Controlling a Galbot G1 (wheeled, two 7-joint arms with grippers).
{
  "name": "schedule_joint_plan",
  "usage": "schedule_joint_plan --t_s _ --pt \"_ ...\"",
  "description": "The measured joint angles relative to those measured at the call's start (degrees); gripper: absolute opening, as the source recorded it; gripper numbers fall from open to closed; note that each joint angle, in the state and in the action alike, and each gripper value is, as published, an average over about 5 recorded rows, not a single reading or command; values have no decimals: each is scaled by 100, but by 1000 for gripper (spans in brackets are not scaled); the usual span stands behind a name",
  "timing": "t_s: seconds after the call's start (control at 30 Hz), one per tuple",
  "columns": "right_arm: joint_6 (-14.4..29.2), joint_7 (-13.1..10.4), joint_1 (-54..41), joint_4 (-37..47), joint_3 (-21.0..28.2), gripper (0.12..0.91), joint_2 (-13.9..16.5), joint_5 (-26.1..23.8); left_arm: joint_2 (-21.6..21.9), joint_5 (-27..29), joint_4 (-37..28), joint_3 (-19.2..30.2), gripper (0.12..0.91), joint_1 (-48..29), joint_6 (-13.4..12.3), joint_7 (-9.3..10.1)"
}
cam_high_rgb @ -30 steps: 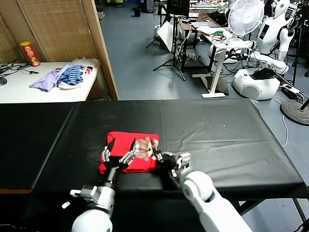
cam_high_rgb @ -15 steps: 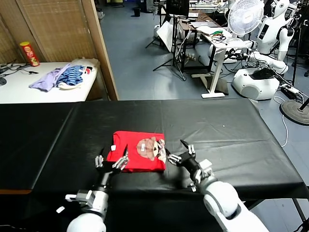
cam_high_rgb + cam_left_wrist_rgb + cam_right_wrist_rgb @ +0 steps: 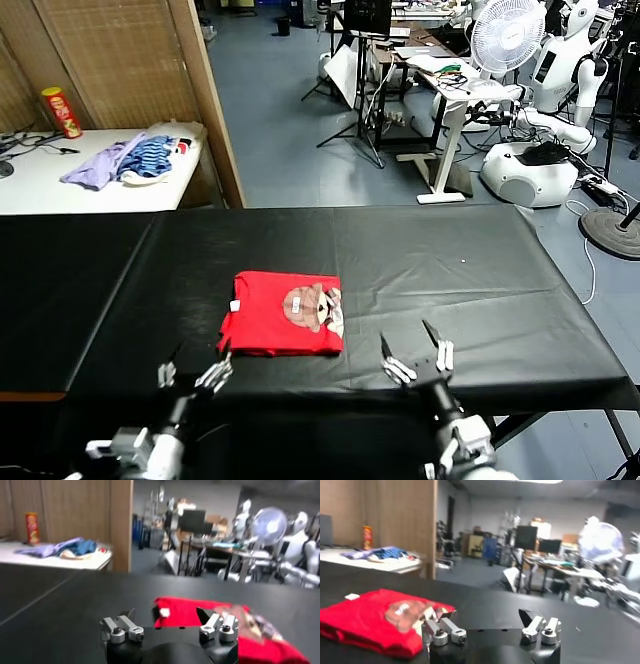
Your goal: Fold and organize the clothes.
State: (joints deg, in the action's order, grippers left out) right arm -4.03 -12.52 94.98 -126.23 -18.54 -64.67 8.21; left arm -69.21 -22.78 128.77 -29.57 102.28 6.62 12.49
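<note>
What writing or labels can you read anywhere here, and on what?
None can be read.
T-shirt: a cartoon print, no words visible; its small white tag is too small to read.
Red and yellow can on the side table: its label is too small to read.

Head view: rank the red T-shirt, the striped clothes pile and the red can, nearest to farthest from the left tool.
From the left tool, open at the near table edge:
1. Red T-shirt, folded on the black table, just ahead and to its right.
2. Striped clothes pile, on the white table far ahead.
3. Red can, further back and left on that table.
</note>
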Motion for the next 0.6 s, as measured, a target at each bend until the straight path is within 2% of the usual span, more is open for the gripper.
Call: schedule_joint_plan --t_s 0.1,0.2,0.4,0.6 --pt "-56 -207 401 -223 -111 798 -7 22 106 -150 206 -152 798 316 262 166" --pt "-256 -398 780 -467 -196 798 -28 156 141 -187 354 -291 798 584 461 210" --pt "-802 -731 1321 -878 -337 798 -129 602 139 -155 404 -545 798 984 453 -1" --pt "-998 -773 1483 -1038 -382 798 -146 675 128 -165 504 -809 798 1287 431 -166"
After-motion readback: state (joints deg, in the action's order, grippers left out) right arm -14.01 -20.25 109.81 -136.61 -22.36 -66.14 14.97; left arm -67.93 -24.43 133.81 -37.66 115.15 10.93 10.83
